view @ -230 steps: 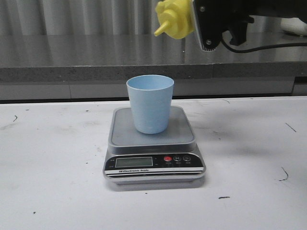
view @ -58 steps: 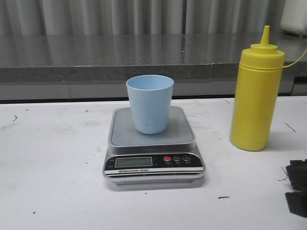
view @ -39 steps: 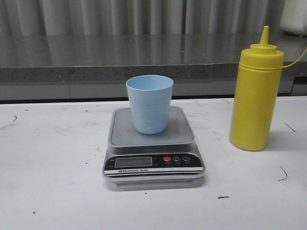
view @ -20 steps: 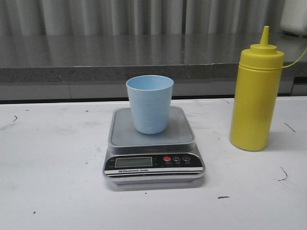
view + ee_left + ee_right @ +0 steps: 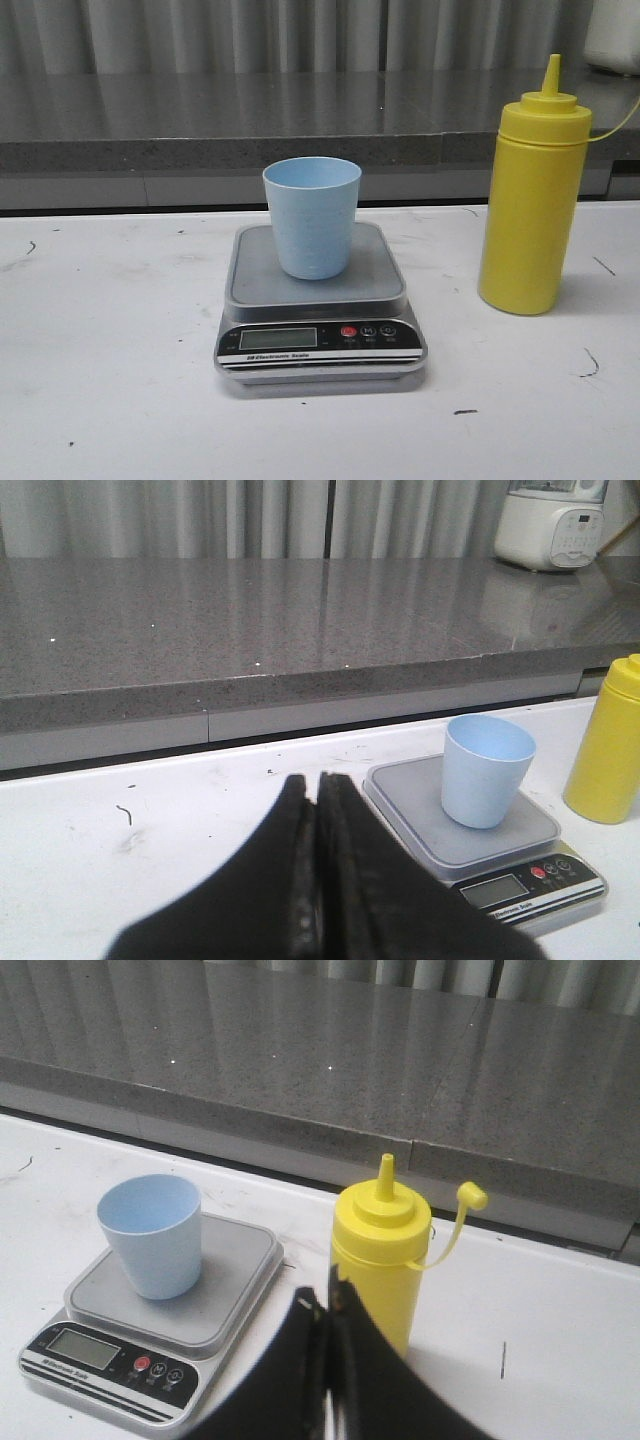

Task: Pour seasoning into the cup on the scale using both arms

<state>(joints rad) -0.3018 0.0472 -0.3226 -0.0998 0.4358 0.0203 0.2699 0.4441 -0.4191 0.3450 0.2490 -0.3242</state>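
Note:
The pale blue cup (image 5: 312, 216) stands upright on the platform of the silver-grey scale (image 5: 318, 330) at the table's middle. The yellow seasoning bottle (image 5: 531, 195) stands upright on the table to the right of the scale, its small tip cap hanging open on a strap (image 5: 462, 1210). Neither gripper shows in the front view. In the left wrist view my left gripper (image 5: 314, 785) is shut and empty, back from the scale (image 5: 500, 855) and cup (image 5: 484, 770). In the right wrist view my right gripper (image 5: 326, 1295) is shut and empty, just in front of the bottle (image 5: 381, 1260), with the cup (image 5: 152, 1235) beyond.
A grey stone counter (image 5: 200, 125) runs along the back of the white table (image 5: 110, 340). A white appliance (image 5: 548, 522) stands on the counter at the far right. Small dark marks dot the table top.
Long before, my right gripper held the bottle tilted above the cup. Now the bottle stands on the table and the right gripper has drawn back out of the front view. Nothing on the table moved in the last second.

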